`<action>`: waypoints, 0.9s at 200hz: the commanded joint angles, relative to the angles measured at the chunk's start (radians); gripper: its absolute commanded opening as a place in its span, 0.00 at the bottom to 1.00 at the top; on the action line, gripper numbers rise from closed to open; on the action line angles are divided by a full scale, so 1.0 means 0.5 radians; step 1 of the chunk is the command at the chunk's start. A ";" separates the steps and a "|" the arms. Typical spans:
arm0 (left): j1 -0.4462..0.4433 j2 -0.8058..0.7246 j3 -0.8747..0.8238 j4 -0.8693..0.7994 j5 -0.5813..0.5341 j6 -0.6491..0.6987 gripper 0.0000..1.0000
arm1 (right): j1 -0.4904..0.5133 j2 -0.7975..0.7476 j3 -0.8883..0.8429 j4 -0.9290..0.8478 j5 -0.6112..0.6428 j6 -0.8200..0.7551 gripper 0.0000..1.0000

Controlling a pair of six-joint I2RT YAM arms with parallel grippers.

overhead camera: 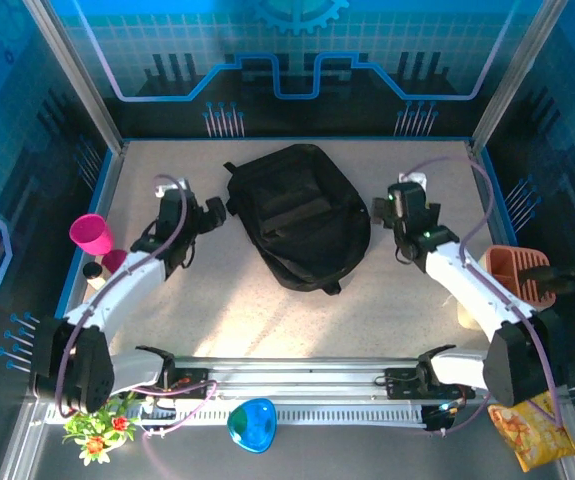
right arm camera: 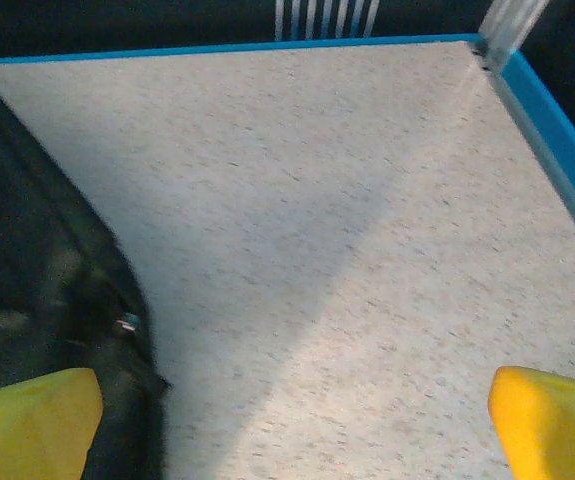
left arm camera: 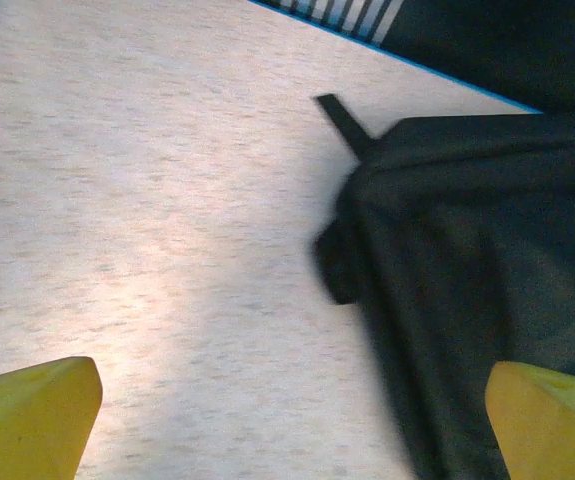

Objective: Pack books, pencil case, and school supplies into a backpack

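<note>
Seemingly packing was far along; backpack (overhead camera: 302, 215) lay closed-looking at centre of table (overhead camera: 197, 320), betw. the arms; left gripper (left arm camera: 287, 425) & right gripper (right arm camera: 292, 420) both stood wide open, holding nothing, just beside it; what was inside, I could not tell.

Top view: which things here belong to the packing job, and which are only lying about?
Belongs to the job:
- backpack, black, lying flat mid-table

Lying about:
- pink cup
- orange holder (possibly a school supply; cannot tell)
- snack bag
- blue object
- flowers
</note>
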 commanded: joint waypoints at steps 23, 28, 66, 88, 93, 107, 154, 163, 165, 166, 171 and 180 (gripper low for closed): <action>0.073 -0.194 -0.443 0.430 -0.586 0.362 0.99 | -0.179 -0.193 -0.463 0.371 0.194 -0.024 1.00; 0.087 -0.194 -0.480 0.468 -0.597 0.379 0.99 | -0.195 -0.195 -0.514 0.429 0.221 -0.047 1.00; 0.194 -0.070 -0.691 0.963 -0.414 0.489 0.99 | -0.295 -0.029 -0.811 1.094 0.084 -0.272 1.00; 0.239 0.095 -0.730 1.213 -0.207 0.608 0.99 | -0.322 0.124 -0.851 1.394 -0.058 -0.450 1.00; 0.244 0.124 -0.743 1.266 -0.139 0.639 0.99 | -0.326 0.139 -0.847 1.440 -0.105 -0.488 1.00; 0.257 0.187 -0.773 1.424 -0.010 0.686 0.99 | -0.335 0.179 -0.889 1.649 -0.224 -0.583 1.00; 0.305 0.264 -0.858 1.768 0.293 0.767 0.99 | -0.441 0.256 -0.994 2.028 -0.587 -0.567 1.00; 0.320 0.294 -0.867 1.831 0.338 0.768 0.99 | -0.454 0.305 -1.032 2.149 -0.634 -0.554 1.00; 0.325 0.301 -0.870 1.846 0.351 0.766 0.99 | -0.456 0.313 -1.040 2.180 -0.640 -0.556 1.00; 0.328 0.305 -0.871 1.854 0.357 0.767 0.99 | -0.456 0.324 -1.044 2.194 -0.643 -0.556 1.00; 0.337 0.334 -0.872 1.895 0.392 0.768 0.99 | -0.456 0.364 -1.055 2.255 -0.655 -0.558 1.00; 0.353 0.391 -0.874 1.958 0.435 0.768 0.99 | -0.457 0.413 -1.069 2.325 -0.665 -0.556 1.00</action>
